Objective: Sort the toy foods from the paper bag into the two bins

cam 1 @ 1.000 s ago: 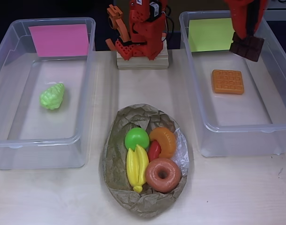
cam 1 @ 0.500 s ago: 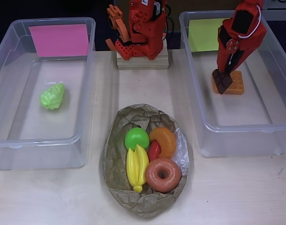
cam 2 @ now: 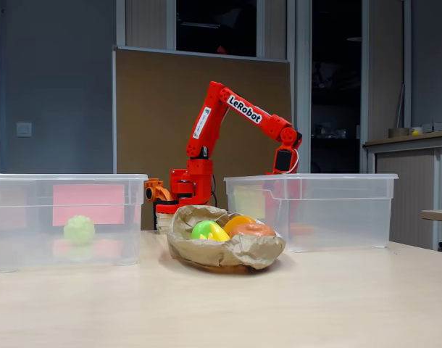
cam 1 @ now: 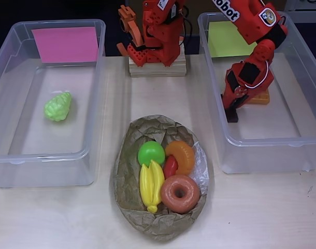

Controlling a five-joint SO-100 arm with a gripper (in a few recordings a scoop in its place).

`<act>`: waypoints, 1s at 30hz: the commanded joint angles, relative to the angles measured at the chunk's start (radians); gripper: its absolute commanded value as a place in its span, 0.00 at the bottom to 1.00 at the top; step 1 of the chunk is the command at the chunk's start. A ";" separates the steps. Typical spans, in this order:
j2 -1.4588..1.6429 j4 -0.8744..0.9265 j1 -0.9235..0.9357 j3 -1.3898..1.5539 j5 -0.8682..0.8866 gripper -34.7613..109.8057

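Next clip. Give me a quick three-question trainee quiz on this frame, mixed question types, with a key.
1. True or false: the gripper is down inside the bin with the yellow-green sheet.
2. Which toy lies in the bin with the pink sheet? A) green apple B) light green grapes C) donut
3. Fill in: the yellow bananas rest on the paper ____.

Key: 1 true. 2 B. 3 bag.

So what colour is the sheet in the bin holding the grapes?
Pink sheet, clearest in the overhead view.
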 commanded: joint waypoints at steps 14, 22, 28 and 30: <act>-0.101 0.620 -0.009 -0.732 -0.184 0.29; 0.063 0.647 0.087 -0.850 -0.497 0.29; 0.144 0.643 0.201 -0.923 -0.865 0.29; 0.175 0.632 0.245 -0.922 -0.969 0.29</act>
